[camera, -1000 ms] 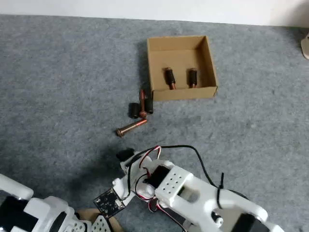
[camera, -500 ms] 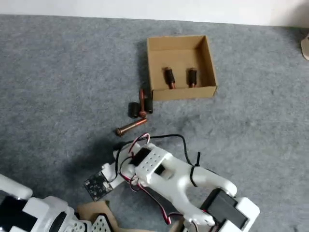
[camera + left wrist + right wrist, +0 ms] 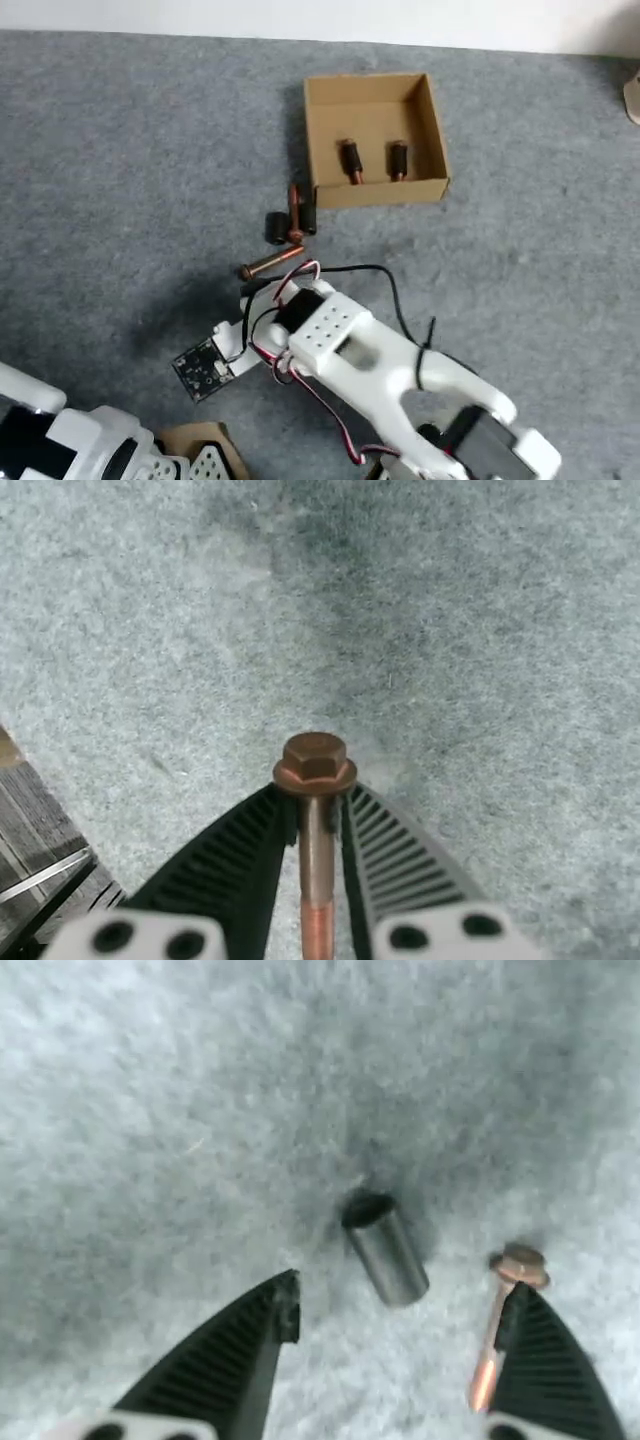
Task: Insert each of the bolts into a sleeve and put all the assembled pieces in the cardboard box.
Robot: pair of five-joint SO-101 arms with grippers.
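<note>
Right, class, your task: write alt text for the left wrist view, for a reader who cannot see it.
The left gripper is shut on a copper bolt, its shaft clamped between the two black ribbed fingers and its hexagonal head sticking out past their tips. Beyond it is the grey carpeted table.

Coppery metal bolt [image 3: 316,820]; dull dark sleeve [image 3: 385,1250], perhaps metal; matt cardboard box [image 3: 380,190]; fuzzy grey cloth [image 3: 120,150].

Grips a copper bolt [image 3: 317,845] in the left gripper [image 3: 318,800]. Points its hex head toward 12 o'clock from the fingertips, over grey carpet [image 3: 450,630].
</note>
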